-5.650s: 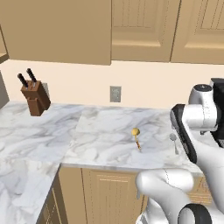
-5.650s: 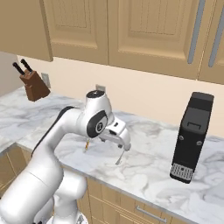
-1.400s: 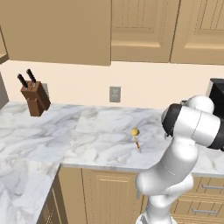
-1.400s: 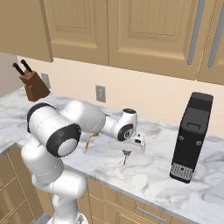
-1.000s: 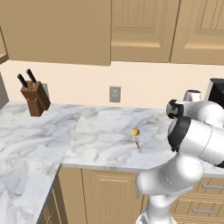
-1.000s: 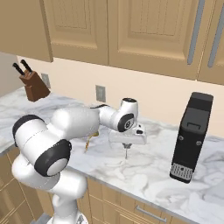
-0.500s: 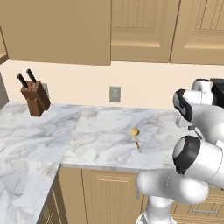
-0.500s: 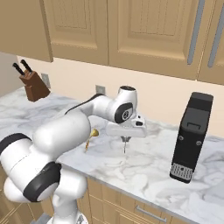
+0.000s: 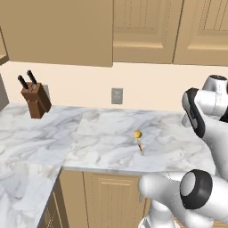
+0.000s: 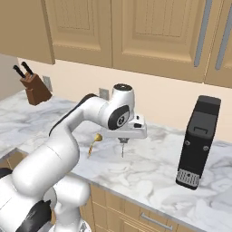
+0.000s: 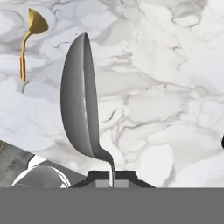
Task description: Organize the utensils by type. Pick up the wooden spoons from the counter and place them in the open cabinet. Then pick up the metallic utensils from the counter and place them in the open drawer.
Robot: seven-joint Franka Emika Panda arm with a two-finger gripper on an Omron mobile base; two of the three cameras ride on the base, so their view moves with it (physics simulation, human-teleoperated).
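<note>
Silver spoon [image 10: 122,150] is held bowl-up by the gripper [image 10: 123,140], lifted clear of the counter [image 10: 149,172] in the right base view, with the gold utensil [image 10: 94,142] lying nearby, on the side away from the black appliance [image 10: 197,142]. In the left base view, the gold utensil [image 9: 139,140] is lying on the marble, well apart from the knife block [image 9: 34,98]. In the hand view, the gripper [image 11: 112,174] is pinching the silver spoon [image 11: 82,100] by its handle.

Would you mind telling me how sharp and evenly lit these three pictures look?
Left base view: sharp, flat lighting, only a faint shadow under the gold utensil. Right base view: equally crisp; the black appliance shows no glare. Hand view: the silver spoon looms large, shaded smoothly dark to light, edges clean.
</note>
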